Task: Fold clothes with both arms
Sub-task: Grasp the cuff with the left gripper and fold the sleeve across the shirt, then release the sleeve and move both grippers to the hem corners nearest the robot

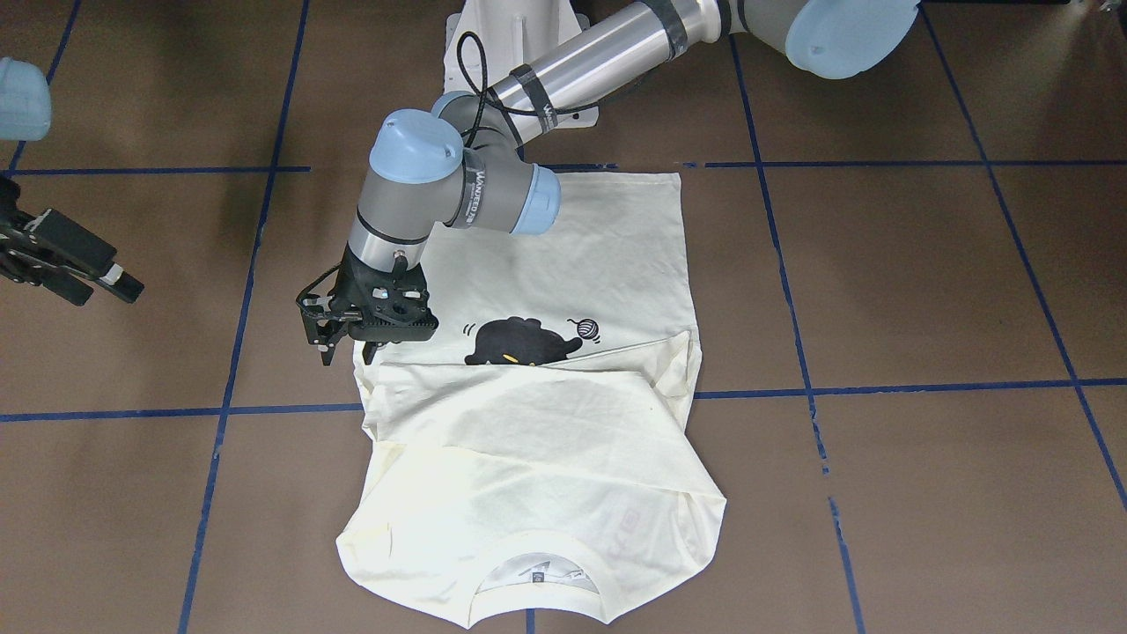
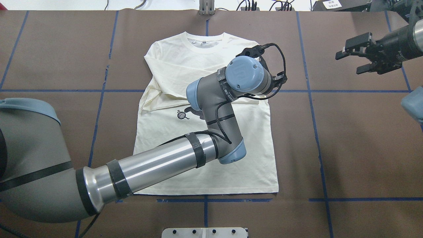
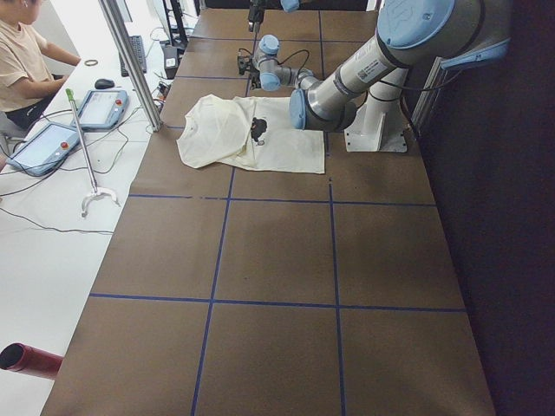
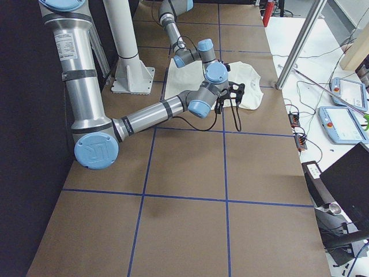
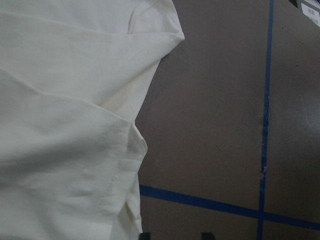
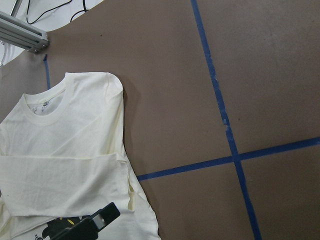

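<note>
The cream long-sleeved T-shirt (image 1: 528,458) lies flat on the brown table, neck away from the robot, with its sleeves folded across the chest. The upper sleeve edge partly covers the black cat print (image 1: 519,342). The shirt also shows in the overhead view (image 2: 172,66). My left arm reaches across the shirt. Its gripper (image 1: 346,355) hangs open and empty just off the shirt's edge by the sleeve fold. In the left wrist view its fingertips (image 5: 145,236) stand apart over bare table beside the cloth (image 5: 60,125). My right gripper (image 2: 350,62) is open and empty, raised well off to the side of the shirt.
Blue tape lines (image 2: 310,91) grid the brown table. The white pedestal (image 1: 519,35) stands behind the shirt's hem. Beyond the table's far edge are an operator (image 3: 17,61), teach pendants (image 3: 95,108) and aluminium posts (image 3: 130,61).
</note>
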